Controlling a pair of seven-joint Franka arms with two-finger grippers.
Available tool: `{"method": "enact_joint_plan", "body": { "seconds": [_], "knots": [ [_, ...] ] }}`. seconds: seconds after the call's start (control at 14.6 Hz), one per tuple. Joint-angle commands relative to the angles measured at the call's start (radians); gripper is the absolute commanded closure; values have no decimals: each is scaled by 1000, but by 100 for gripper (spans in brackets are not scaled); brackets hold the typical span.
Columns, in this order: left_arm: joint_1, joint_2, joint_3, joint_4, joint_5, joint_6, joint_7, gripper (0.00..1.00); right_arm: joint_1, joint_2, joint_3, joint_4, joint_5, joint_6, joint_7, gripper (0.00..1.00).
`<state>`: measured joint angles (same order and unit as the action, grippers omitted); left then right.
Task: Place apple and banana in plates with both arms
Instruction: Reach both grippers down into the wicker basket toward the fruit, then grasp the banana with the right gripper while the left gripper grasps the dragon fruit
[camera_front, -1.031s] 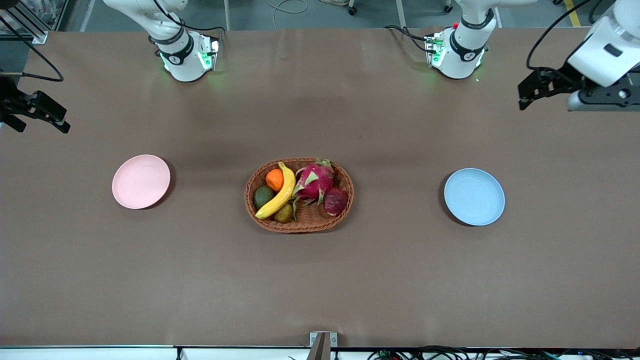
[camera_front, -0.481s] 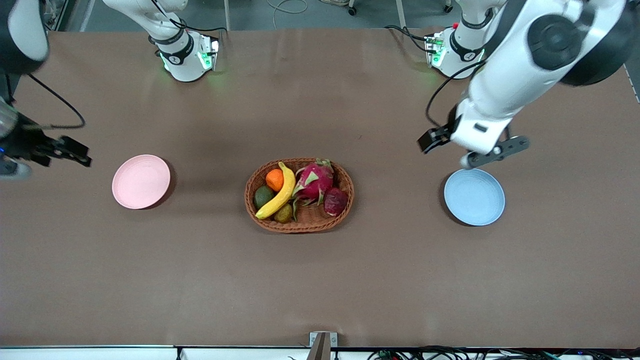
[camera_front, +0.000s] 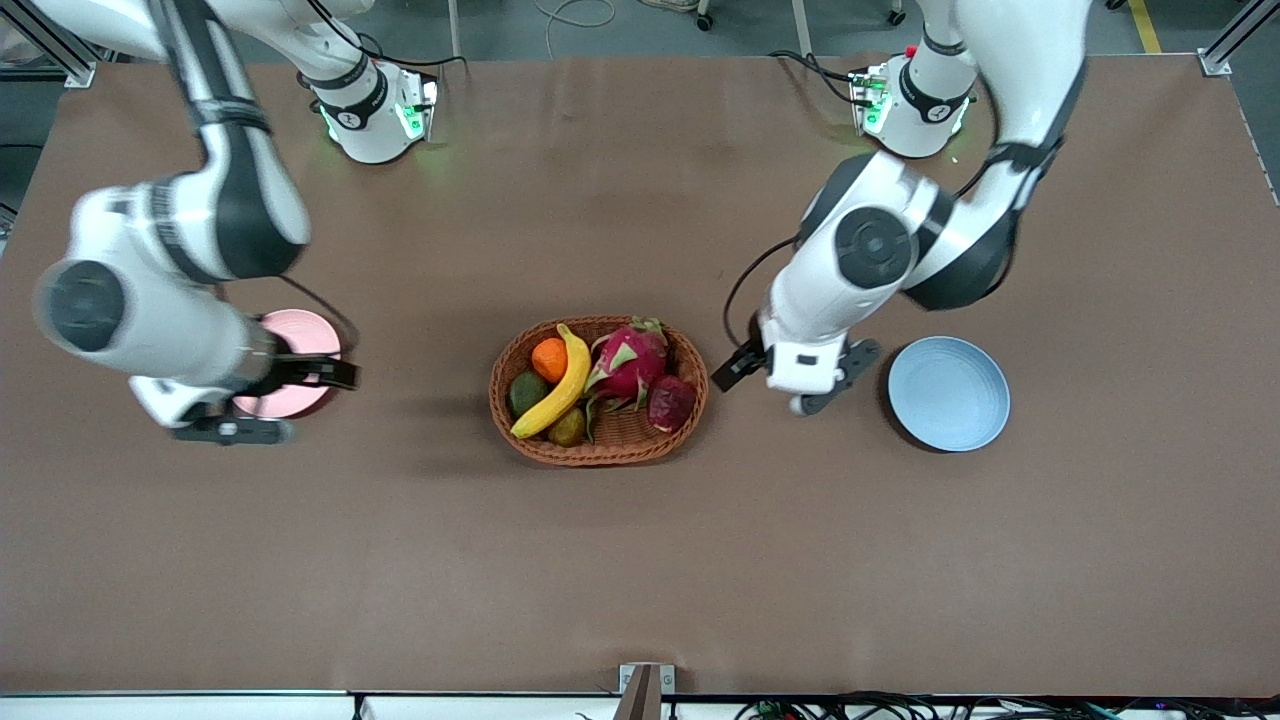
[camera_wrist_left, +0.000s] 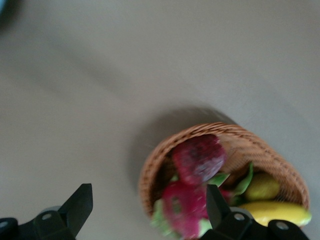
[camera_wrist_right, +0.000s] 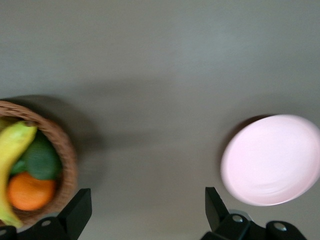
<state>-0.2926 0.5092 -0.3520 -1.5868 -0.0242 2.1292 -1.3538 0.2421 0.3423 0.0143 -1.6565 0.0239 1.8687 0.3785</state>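
The dark red apple (camera_front: 671, 402) and the yellow banana (camera_front: 555, 385) lie in the wicker basket (camera_front: 600, 455) at the table's middle. The pink plate (camera_front: 300, 335) is toward the right arm's end, the blue plate (camera_front: 948, 393) toward the left arm's end; both hold nothing. My left gripper (camera_front: 732, 368) is open and empty over the table between the basket and the blue plate. Its wrist view shows the gripper (camera_wrist_left: 148, 205), the apple (camera_wrist_left: 198, 157) and the banana (camera_wrist_left: 277, 212). My right gripper (camera_front: 322, 372) is open and empty over the pink plate's edge nearest the basket. Its wrist view shows the gripper (camera_wrist_right: 146, 205), the plate (camera_wrist_right: 272, 160) and the banana (camera_wrist_right: 12, 150).
The basket also holds a pink dragon fruit (camera_front: 630, 362), an orange (camera_front: 549, 359), a green avocado (camera_front: 526, 392) and a small brownish-green fruit (camera_front: 568, 428). The arms' bases (camera_front: 370, 110) stand at the table's edge farthest from the front camera.
Both arms have swung in from the table's ends toward the basket. The left gripper went from beyond the blue plate toward the basket; the right gripper came over the pink plate.
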Motion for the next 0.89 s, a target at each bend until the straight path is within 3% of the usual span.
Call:
{"method": "enact_joint_plan", "body": {
  "seconds": [0.0,0.34,0.55,0.82],
  "knots": [
    [-45,99,5,74,38,60,-189,0,109,88,-8,55,16,76,279,0],
    [-89,202,7,90,67,213,-395,0,215,256,-8,170,63,157,503,0],
    [-97,235,8,91,70,258,-429,0,250,300,-8,172,68,274,612,0],
    [-99,258,13,91,70,285,-429,0,287,334,-8,172,77,294,674,4]
  ]
}}
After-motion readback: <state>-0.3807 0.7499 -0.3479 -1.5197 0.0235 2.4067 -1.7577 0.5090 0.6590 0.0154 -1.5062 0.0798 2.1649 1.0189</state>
